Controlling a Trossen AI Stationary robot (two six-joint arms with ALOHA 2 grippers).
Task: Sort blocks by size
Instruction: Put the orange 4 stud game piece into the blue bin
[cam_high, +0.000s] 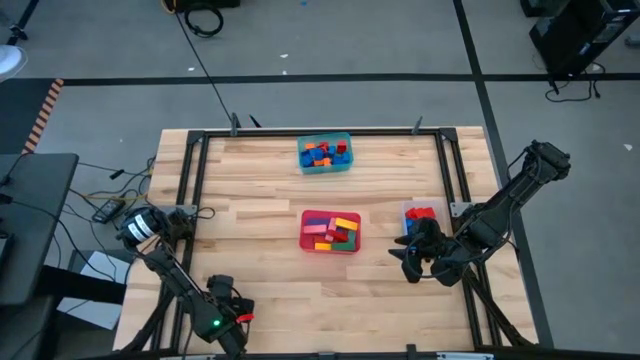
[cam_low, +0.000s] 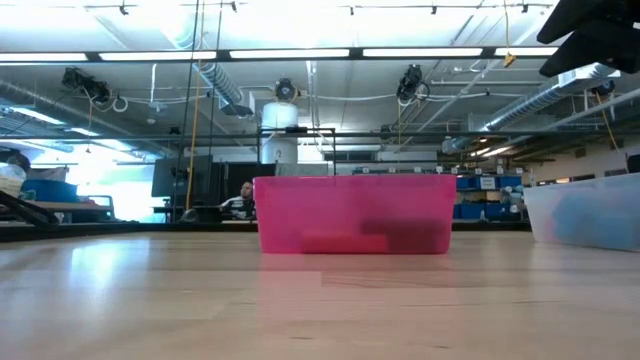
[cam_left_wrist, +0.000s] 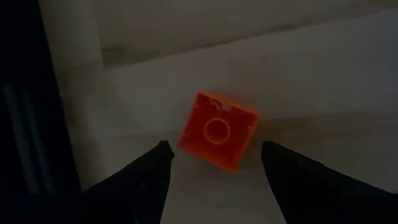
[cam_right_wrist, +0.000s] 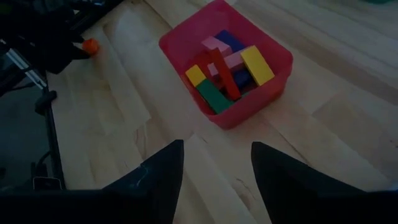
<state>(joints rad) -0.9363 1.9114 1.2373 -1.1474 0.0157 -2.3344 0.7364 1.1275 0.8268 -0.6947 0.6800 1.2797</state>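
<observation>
A small orange block (cam_left_wrist: 217, 129) lies on the wood near the table's near left corner, its hollow underside facing the left wrist camera. My left gripper (cam_left_wrist: 215, 148) points down over it, open, one fingertip on either side of the block with a gap showing at each. From the high view the gripper (cam_high: 236, 316) and the orange block (cam_high: 244, 318) sit at the table's near edge. My right gripper (cam_right_wrist: 214, 149) hangs open above the table's right side (cam_high: 410, 258), with nothing between its fingers. More blocks fill the red tub (cam_right_wrist: 273, 78).
A teal tub (cam_high: 325, 166) with blue, red and orange blocks stands at the far middle. The red tub (cam_high: 305, 232) is at the table's centre, and a clear tub (cam_high: 409, 208) with red and blue blocks is at the right. A dark metal frame (cam_high: 195, 160) runs around the table.
</observation>
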